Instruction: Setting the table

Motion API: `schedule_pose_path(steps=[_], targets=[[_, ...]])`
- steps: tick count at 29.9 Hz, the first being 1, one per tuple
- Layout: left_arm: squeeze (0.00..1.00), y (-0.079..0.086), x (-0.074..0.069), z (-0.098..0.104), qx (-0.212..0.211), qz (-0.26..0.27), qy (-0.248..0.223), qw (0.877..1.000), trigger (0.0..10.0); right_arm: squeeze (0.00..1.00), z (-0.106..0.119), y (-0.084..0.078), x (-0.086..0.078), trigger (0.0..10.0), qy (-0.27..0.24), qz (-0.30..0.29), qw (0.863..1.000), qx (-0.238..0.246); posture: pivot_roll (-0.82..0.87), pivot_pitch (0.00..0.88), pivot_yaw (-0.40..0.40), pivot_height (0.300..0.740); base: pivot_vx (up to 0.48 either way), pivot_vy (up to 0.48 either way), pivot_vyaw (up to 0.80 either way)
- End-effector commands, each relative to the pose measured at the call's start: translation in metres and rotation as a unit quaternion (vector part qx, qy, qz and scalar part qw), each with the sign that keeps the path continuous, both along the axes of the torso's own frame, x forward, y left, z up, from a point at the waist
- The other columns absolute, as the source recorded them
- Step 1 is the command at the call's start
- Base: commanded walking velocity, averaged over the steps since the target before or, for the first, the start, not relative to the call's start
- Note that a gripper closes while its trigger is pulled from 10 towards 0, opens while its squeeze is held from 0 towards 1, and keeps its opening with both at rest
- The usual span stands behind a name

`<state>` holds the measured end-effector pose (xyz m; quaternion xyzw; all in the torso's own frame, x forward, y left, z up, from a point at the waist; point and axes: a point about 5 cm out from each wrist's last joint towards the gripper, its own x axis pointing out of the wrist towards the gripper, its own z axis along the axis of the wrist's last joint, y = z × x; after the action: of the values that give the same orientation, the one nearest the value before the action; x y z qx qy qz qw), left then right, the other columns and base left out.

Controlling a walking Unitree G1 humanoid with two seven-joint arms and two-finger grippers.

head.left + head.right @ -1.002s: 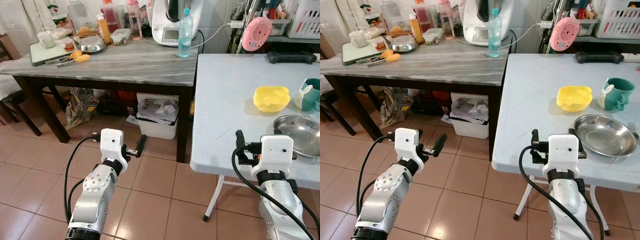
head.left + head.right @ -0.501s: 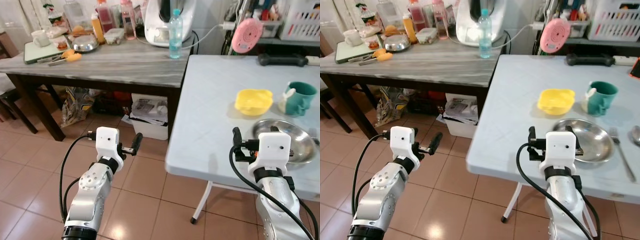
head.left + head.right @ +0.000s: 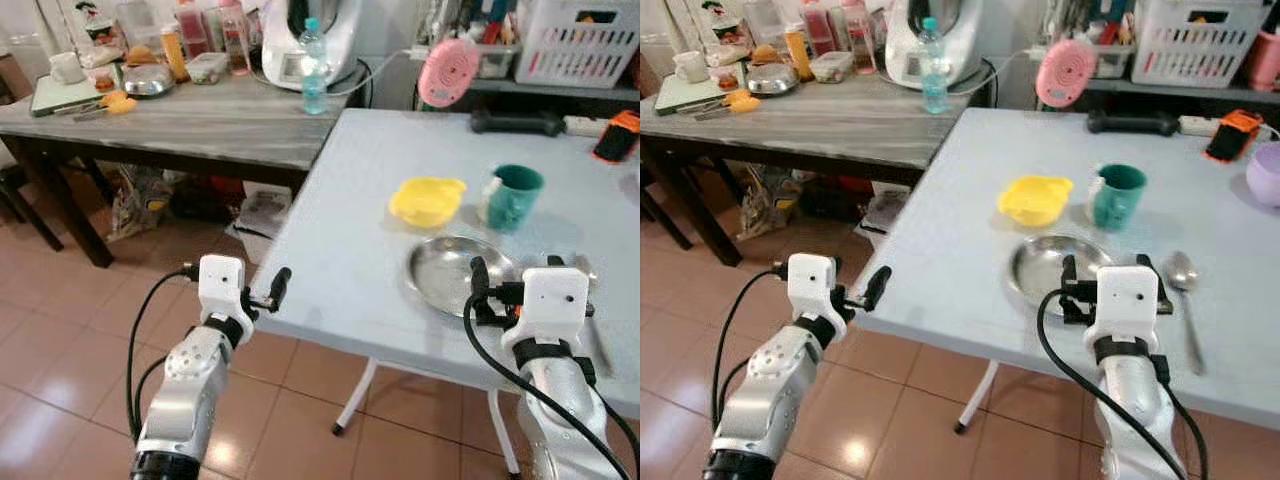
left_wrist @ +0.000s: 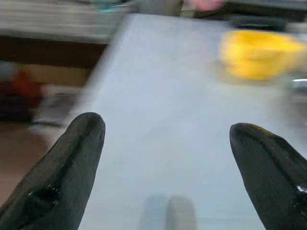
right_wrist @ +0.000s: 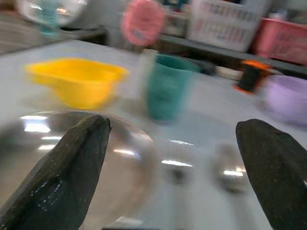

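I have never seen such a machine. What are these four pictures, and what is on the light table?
This is a humanoid robot with two silver arms. Two pictures come from its head cameras, looking down; two come from cameras on its wrists. Its left gripper and right gripper both stand open and hold nothing. On the pale grey table lie a yellow plastic bowl, a green mug, a round steel plate and a metal spoon. The wrist pictures are blurred.
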<state>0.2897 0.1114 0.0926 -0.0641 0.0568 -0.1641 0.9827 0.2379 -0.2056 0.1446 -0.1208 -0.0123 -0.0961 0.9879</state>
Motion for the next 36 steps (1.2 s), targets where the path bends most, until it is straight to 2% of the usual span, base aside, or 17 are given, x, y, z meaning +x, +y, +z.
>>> schedule_pose_path(steps=[1, 10, 18, 25, 29, 34, 36], targets=[[0.0, 0.006, 0.002, 0.004, 0.011, 0.004, -0.009, 1.0, 10.0, 0.0, 0.006, 0.005, 0.0, 10.0, -0.01, 0.01, 1.0, 0.003, -0.1, 0.008, 0.067, 0.74, 0.0, -0.48, 0.0], [0.0, 0.01, 0.007, 0.004, 0.011, 0.018, -0.007, 1.0, 10.0, 0.0, 0.006, 0.006, 0.0, 10.0, -0.007, 0.016, 1.0, -0.001, -0.12, 0.005, 0.066, 0.74, 0.0, -0.081, 0.0], [0.0, 0.018, 0.013, 0.007, 0.021, 0.041, -0.015, 0.999, 10.0, 0.0, 0.013, 0.009, 0.006, 10.0, -0.01, 0.03, 0.999, -0.002, -0.13, 0.018, 0.051, 0.74, 0.0, 0.0, 0.0], [0.0, 0.026, 0.013, 0.008, 0.033, 0.053, -0.016, 0.998, 10.0, 0.0, 0.014, 0.022, 0.018, 10.0, -0.004, 0.063, 0.998, 0.013, -0.12, 0.036, 0.056, 0.74, 0.0, 0.0, 0.0], [0.0, 0.037, 0.016, 0.013, 0.058, 0.074, -0.036, 0.995, 10.0, 0.0, 0.004, 0.037, 0.023, 10.0, 0.009, 0.09, 0.996, 0.027, -0.09, 0.041, 0.061, 0.74, 0.0, 0.0, 0.0], [0.0, 0.051, 0.015, 0.015, 0.064, 0.087, -0.037, 0.994, 10.0, 0.0, 0.001, 0.044, 0.03, 10.0, 0.017, 0.099, 0.994, 0.042, -0.06, 0.049, 0.055, 0.74, 0.0, 0.0, 0.0], [0.0, 0.056, 0.012, 0.017, 0.065, 0.082, -0.046, 0.993, 10.0, 0.0, 0.001, 0.049, 0.035, 10.0, 0.02, 0.107, 0.992, 0.061, -0.06, 0.051, 0.055, 0.74, 0.0, 0.0, 0.0]])
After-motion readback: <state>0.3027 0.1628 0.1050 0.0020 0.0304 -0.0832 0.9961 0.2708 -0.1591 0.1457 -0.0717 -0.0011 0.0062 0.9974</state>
